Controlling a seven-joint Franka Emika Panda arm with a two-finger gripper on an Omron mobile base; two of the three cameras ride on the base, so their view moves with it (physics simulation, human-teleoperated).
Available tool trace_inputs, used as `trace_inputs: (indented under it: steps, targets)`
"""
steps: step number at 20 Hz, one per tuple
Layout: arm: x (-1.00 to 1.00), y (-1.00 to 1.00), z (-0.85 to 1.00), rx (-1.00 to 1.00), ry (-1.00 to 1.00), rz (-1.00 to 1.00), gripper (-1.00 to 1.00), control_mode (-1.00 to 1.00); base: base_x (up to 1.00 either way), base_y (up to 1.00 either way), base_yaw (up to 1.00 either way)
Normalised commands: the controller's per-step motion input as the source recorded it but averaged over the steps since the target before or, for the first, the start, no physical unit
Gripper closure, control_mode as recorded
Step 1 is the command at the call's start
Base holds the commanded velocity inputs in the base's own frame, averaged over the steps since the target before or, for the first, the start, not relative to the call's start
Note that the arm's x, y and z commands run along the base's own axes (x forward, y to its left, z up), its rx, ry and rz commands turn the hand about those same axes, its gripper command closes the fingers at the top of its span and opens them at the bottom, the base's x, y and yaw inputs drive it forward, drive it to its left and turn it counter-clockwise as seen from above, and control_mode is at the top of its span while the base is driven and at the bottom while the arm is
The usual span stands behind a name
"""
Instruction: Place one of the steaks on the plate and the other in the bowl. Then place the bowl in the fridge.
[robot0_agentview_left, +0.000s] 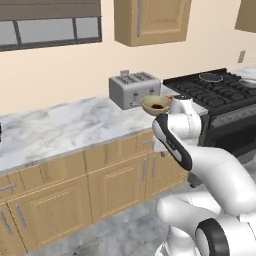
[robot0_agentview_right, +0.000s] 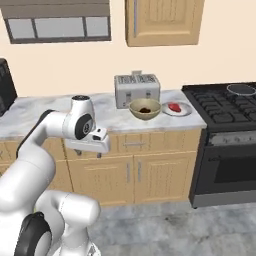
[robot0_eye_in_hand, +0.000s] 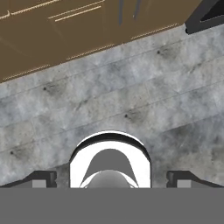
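Dark steak (robot0_agentview_right: 145, 109) is seen in bowl (robot0_agentview_right: 145, 108), red steak (robot0_agentview_right: 173, 107) on plate (robot0_agentview_right: 176, 110) at its 3 o'clock; end effector (robot0_eye_in_hand: 109, 178) is spread, empty, floor-facing, presumably for transit.

Bowl (robot0_agentview_right: 145, 108): tan-yellow, dark reddish-brown steak (robot0_agentview_right: 145, 110) inside. Plate (robot0_agentview_right: 177, 109): silvery-white, grey rim; bright red steak (robot0_agentview_right: 173, 107) on it. Toaster (robot0_agentview_right: 137, 89): silver-grey, dark slots. Counter (robot0_agentview_left: 60, 127): white marble, grey veining. Cabinets (robot0_agentview_right: 132, 170): light wood, grey bar handles. Stove (robot0_agentview_right: 227, 135): black, grey trim. Wall (robot0_agentview_left: 65, 75): pale peach. Floor (robot0_eye_in_hand: 131, 105): mottled grey stone, thin dark seams. Arm (robot0_agentview_right: 45, 150): white, dark joints.
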Motion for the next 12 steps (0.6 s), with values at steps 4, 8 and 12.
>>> trace_inputs:
  steps: [4, 8, 12]
  targets:
    - [0.0, 0.0, 0.0, 0.0, 0.0, 0.0, -1.0, 1.0, 0.77, -0.99, 0.04]
    - [0.0, 0.0, 0.0, 0.0, 0.0, 0.0, -1.0, 1.0, 0.61, -0.89, 0.22]
    - [0.0, 0.0, 0.0, 0.0, 0.0, 0.0, -1.0, 1.0, 0.62, -0.61, 0.4]
